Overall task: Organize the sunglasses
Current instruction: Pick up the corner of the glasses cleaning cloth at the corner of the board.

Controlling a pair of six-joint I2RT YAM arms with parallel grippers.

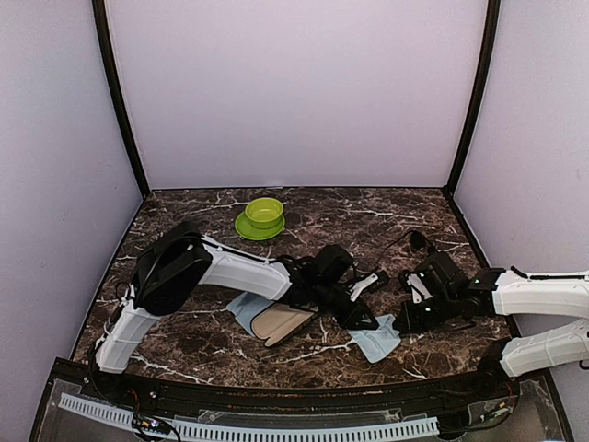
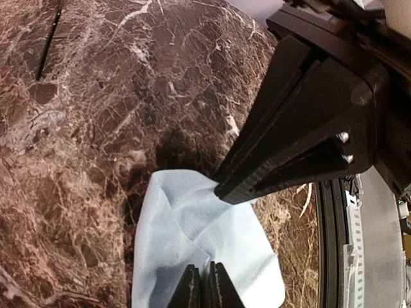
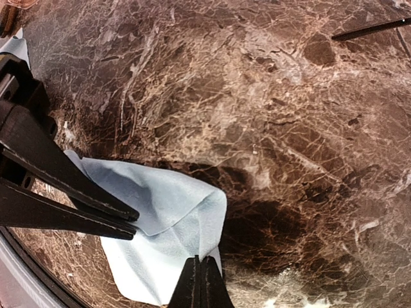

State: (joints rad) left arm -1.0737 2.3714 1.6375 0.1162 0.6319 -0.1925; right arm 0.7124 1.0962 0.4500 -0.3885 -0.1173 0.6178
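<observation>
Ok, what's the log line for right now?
left end effector: shut on blue cloth | right end effector: shut on blue cloth | blue cloth: on table

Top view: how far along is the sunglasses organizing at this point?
Looks done: little that shows. A brown-and-beige case lies on a second cloth left of centre, and its contents are unclear. In hand: the left tool and right tool are both shut on the blue cloth. Left: no sunglasses are visibly stowed. A thin dark item farther back on the right may be a pair.
</observation>
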